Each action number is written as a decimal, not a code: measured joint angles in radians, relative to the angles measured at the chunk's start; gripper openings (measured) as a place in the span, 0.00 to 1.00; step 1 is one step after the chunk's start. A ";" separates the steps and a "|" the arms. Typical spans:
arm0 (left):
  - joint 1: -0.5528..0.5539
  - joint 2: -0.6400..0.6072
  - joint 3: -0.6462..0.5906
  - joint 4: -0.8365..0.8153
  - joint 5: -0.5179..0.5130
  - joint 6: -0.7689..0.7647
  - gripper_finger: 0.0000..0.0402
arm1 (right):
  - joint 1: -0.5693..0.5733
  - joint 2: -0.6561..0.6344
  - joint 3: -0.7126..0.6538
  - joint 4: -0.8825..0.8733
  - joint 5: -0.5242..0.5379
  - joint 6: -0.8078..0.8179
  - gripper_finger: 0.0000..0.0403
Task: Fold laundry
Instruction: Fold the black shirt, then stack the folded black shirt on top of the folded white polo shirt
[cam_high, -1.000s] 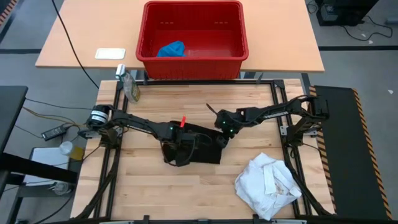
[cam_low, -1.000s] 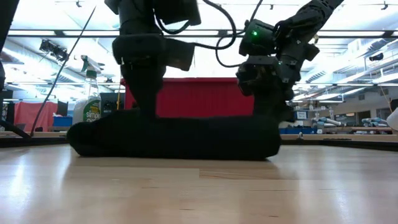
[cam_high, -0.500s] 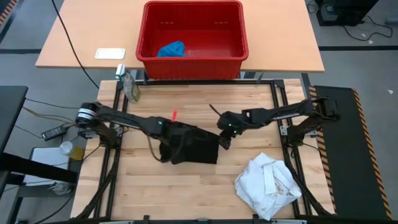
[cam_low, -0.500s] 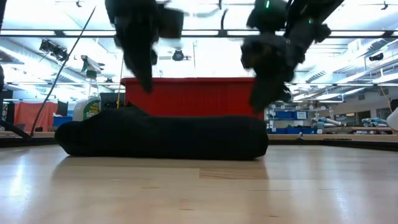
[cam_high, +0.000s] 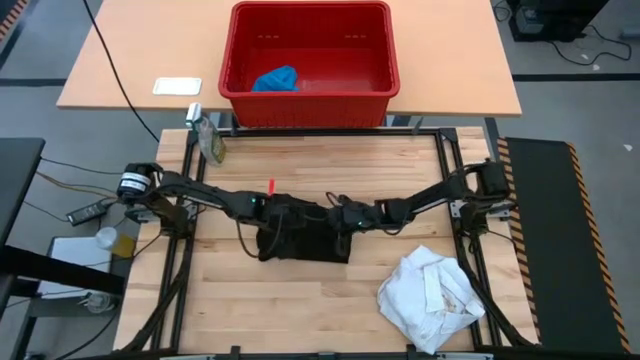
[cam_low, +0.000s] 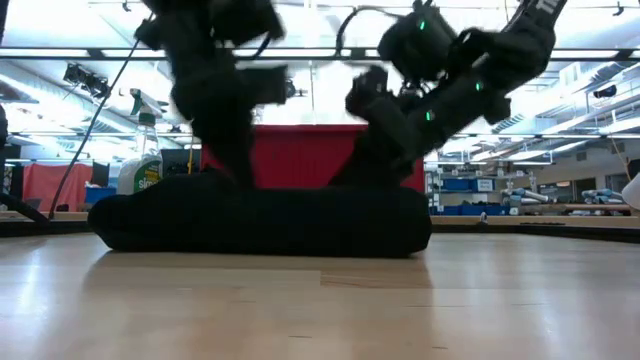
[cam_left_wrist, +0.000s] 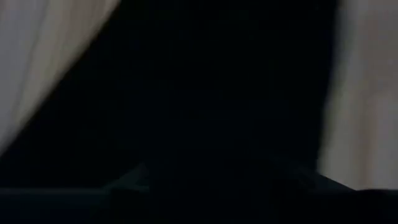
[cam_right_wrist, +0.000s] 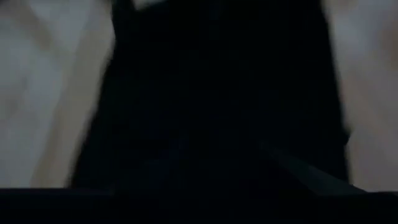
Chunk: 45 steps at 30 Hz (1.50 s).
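Left gripper (cam_high: 283, 213) and right gripper (cam_high: 338, 214) are held low over the black garment (cam_high: 318, 243) at mid-table; finger state cannot be told, dark on dark. Blue garment (cam_high: 276, 79) is contained in the red basket (cam_high: 308, 112). White garment (cam_high: 432, 297) lies crumpled near the table's front right.

Lab, ceiling strip lights (cam_low: 560, 150), shelving (cam_low: 470, 185)

Evenly lit from ceiling strip lights (cam_low: 90, 78), with soft glare on the tabletop (cam_low: 320, 310), motion-blurred arms in the low view, both wrist views nearly black.
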<state>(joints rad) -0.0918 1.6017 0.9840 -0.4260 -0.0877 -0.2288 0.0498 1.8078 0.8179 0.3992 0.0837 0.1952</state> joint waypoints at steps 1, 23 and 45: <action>0.009 -0.004 -0.018 -0.029 0.000 -0.023 0.45 | 0.000 0.013 0.000 -0.012 -0.004 0.013 0.48; -0.037 -0.314 -0.083 -0.500 0.038 -0.019 0.45 | 0.010 -0.012 0.002 -0.316 -0.139 0.075 0.40; -0.016 -0.512 -0.608 0.376 0.013 -0.950 0.56 | 0.056 -0.371 0.001 -0.444 -0.085 0.178 0.42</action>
<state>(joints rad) -0.1079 1.0893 0.3764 -0.0503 -0.0743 -1.1788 0.1055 1.4367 0.8188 -0.0450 -0.0008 0.3733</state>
